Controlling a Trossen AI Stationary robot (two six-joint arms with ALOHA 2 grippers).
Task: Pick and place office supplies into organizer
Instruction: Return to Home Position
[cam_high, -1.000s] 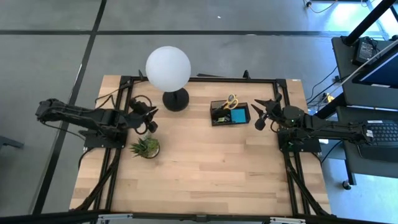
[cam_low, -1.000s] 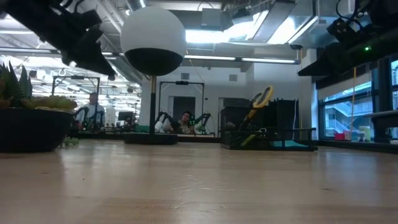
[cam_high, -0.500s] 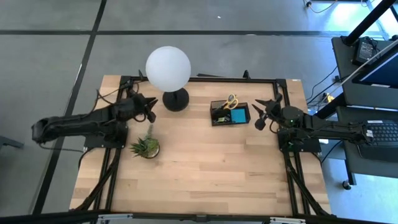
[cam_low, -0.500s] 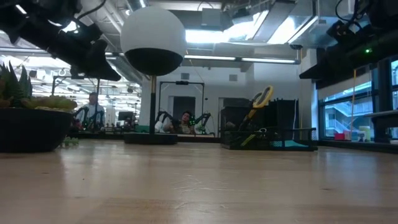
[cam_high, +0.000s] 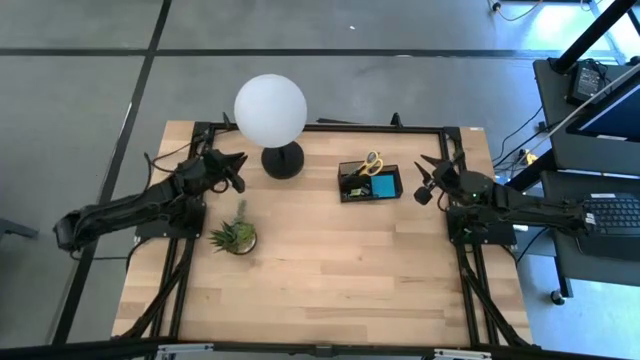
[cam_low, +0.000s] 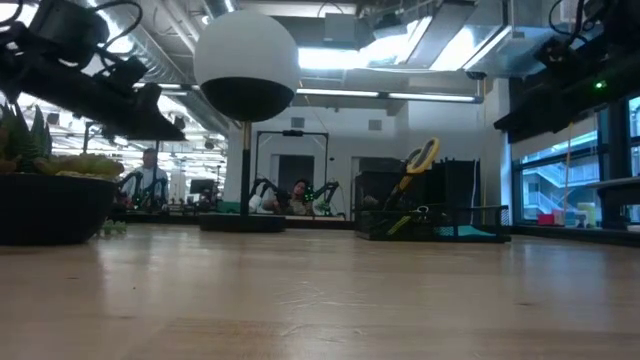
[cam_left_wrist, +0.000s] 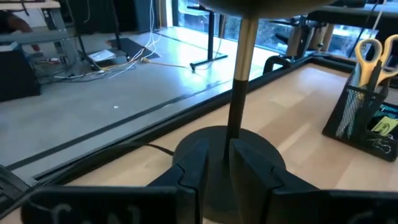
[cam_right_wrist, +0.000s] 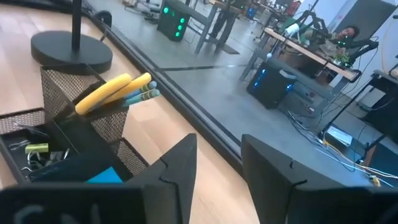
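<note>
Left claw (cam_high: 232, 170), spread and empty, has swung from the plant (cam_high: 234, 237) toward the lamp (cam_high: 270, 110). Right claw (cam_high: 428, 182), spread too, eases back from the organizer (cam_high: 371, 199), where the supplies (cam_high: 383, 187) sit. Sorting looks done.

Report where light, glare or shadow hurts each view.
High view: even light, faint shadows on the table; the lamp globe shows plain white. Low view: bright ceiling lights behind leave the left arm and the right arm as silhouettes, and the globe's underside is in shade. Left wrist view: bright windows glare behind the lamp stem. Right wrist view: the organizer is evenly lit.
</note>
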